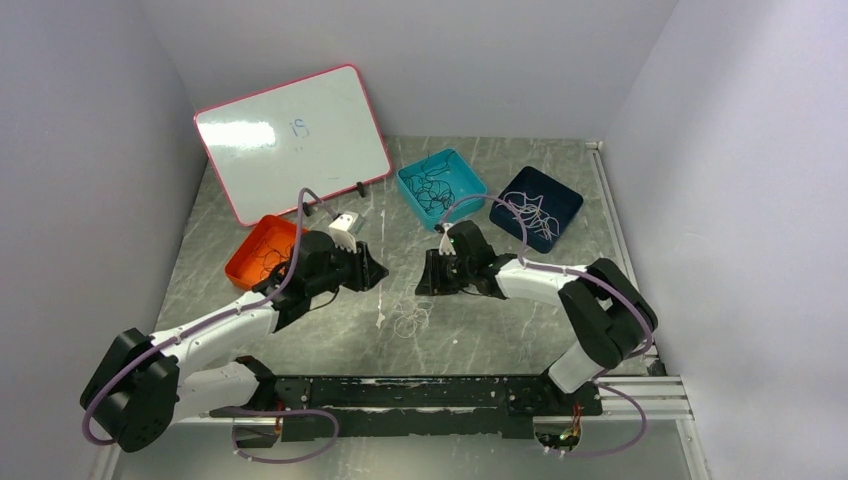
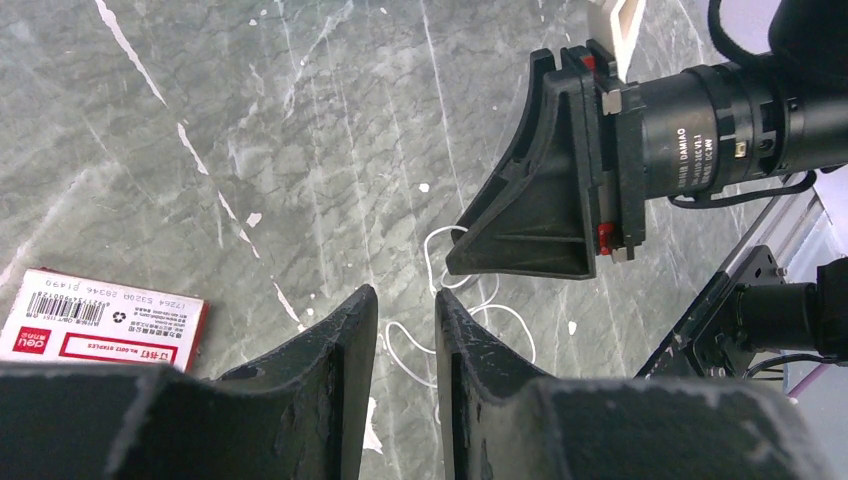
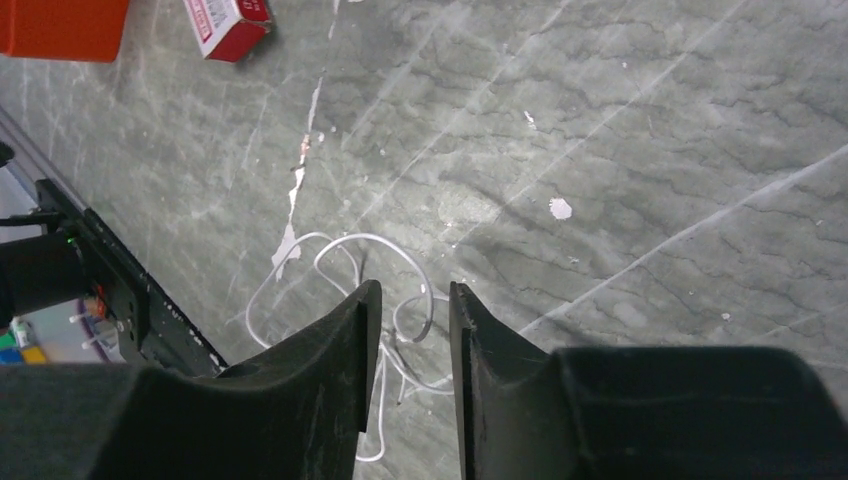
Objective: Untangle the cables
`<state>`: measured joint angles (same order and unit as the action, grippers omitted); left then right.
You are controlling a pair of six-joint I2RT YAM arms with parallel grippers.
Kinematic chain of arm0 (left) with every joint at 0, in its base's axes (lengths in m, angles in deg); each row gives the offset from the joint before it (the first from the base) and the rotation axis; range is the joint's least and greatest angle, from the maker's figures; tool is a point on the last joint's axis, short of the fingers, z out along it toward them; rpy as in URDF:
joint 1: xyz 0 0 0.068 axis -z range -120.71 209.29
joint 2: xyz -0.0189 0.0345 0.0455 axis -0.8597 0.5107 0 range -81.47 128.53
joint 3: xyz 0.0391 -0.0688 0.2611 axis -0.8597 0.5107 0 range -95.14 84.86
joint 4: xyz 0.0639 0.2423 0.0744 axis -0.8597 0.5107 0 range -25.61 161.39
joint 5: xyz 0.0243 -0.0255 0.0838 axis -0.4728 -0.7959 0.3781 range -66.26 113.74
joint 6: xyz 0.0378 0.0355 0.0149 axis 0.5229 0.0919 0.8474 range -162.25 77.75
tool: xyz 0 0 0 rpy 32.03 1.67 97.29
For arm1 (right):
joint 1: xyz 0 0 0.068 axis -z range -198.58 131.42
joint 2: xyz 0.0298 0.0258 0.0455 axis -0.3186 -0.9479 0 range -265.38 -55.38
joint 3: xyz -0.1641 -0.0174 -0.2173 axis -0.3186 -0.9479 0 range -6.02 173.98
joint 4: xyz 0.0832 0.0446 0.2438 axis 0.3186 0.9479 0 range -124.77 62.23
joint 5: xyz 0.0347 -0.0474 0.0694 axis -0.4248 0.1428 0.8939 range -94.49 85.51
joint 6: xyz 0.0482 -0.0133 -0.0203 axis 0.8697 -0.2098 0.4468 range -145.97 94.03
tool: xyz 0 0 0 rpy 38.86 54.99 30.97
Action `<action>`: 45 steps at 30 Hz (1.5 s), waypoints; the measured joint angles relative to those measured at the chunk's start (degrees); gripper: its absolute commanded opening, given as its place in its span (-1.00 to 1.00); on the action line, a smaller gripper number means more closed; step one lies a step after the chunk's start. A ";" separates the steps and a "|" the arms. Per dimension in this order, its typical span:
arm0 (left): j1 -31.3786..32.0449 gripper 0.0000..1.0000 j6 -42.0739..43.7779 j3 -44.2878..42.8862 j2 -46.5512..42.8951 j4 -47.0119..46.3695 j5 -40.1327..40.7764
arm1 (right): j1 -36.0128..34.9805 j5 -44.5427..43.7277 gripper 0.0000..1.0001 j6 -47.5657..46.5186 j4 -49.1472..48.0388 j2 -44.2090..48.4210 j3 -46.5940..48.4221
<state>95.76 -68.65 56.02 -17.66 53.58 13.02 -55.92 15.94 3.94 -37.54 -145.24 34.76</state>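
A small tangle of thin white cables [image 1: 410, 318] lies loose on the grey marble table, between the two arms and nearer the front. My left gripper [image 1: 378, 272] and right gripper [image 1: 425, 275] face each other just behind it, both tilted down. In the left wrist view the left gripper [image 2: 405, 295] is open by a narrow gap, and white cable loops [image 2: 412, 345] show on the table through it. In the right wrist view the right gripper [image 3: 413, 290] is also narrowly open over the white cables [image 3: 330, 250]. Neither grips anything.
At the back stand a teal tray [image 1: 472, 172] with dark cables, a dark blue tray [image 1: 565, 225] with white cables and an orange tray [image 1: 240, 268] with dark ones. A whiteboard [image 1: 290, 135] leans at the back left. A small red and white box [image 2: 100, 325] lies by the orange tray.
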 measured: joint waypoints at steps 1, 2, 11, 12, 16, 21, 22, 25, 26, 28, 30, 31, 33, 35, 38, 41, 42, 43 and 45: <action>0.00 -0.32 0.00 0.00 0.00 -0.04 0.00 | -0.11 -0.17 -0.37 0.11 -0.11 -0.33 0.00; 0.00 -0.32 0.00 0.00 0.00 -0.07 0.00 | -0.17 -0.42 -0.43 0.17 -0.15 -0.59 0.00; 0.00 -0.23 0.00 0.04 -0.52 -0.11 -0.04 | -0.92 -3.76 -0.95 0.55 -0.28 1.25 0.00; 0.00 -0.19 -0.02 0.13 -0.83 -0.26 -0.04 | -1.03 -4.26 -0.97 0.50 -0.15 2.56 0.00; -0.04 0.01 -0.28 0.90 -3.34 -1.44 -0.04 | -1.25 -5.68 -1.00 -0.22 0.72 8.39 1.29; -0.24 0.13 -0.50 1.16 -6.08 -3.02 -0.04 | -1.31 -6.97 -1.00 -1.31 2.27 13.64 5.79; -0.31 0.16 -0.48 1.16 -6.58 -3.21 -0.04 | -1.33 -7.26 -1.00 -1.53 2.71 14.45 6.86; -0.39 0.22 -0.20 1.14 -7.87 -4.11 -0.04 | -1.36 -8.07 -1.00 -1.73 3.78 16.35 9.57; -0.39 0.23 -0.11 1.14 -8.17 -4.33 -0.04 | -1.36 -8.15 -1.00 -1.73 4.09 16.76 10.16; -0.42 0.25 0.39 1.03 -8.94 -4.61 -0.04 | -1.36 -8.31 -1.00 -1.68 4.72 17.44 11.43; -0.42 0.28 1.01 0.48 -9.51 -4.87 -0.04 | -1.38 -8.41 -1.00 -1.49 5.40 17.77 12.68; -0.44 0.29 1.29 0.15 -9.73 -5.14 -0.04 | -1.38 -8.48 -1.00 -1.33 5.84 17.90 13.35; -0.44 0.32 1.92 -0.72 -10.19 -5.75 -0.13 | -1.40 -8.68 -1.00 -0.98 6.51 18.05 14.51; -0.44 0.39 2.56 -1.68 -10.64 -6.58 -0.81 | -1.42 -8.70 -1.00 -0.63 7.37 18.12 15.72; -0.48 0.49 3.28 -3.28 -10.95 -8.41 -2.82 | -1.42 -8.68 -1.00 -0.22 7.80 18.14 17.09; -0.50 0.56 4.68 -4.72 -10.56 -10.73 -5.64 | -1.64 -8.41 -1.00 0.42 7.78 18.14 17.62; -0.52 0.58 4.98 -4.98 -10.32 -11.23 -6.27 | -1.68 -8.20 -1.00 0.63 7.78 18.14 17.64; -0.52 0.59 5.27 -5.09 -9.90 -12.00 -6.86 | -1.75 -7.80 -1.00 0.87 7.78 18.16 17.68; -0.55 0.60 5.64 -5.16 -8.96 -13.14 -7.80 | -1.84 -6.82 -1.00 1.40 7.76 18.14 17.90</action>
<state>95.21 -63.01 50.86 -26.62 40.45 5.22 -57.76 9.12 5.34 -29.78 -127.10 52.66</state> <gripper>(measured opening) 0.791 0.021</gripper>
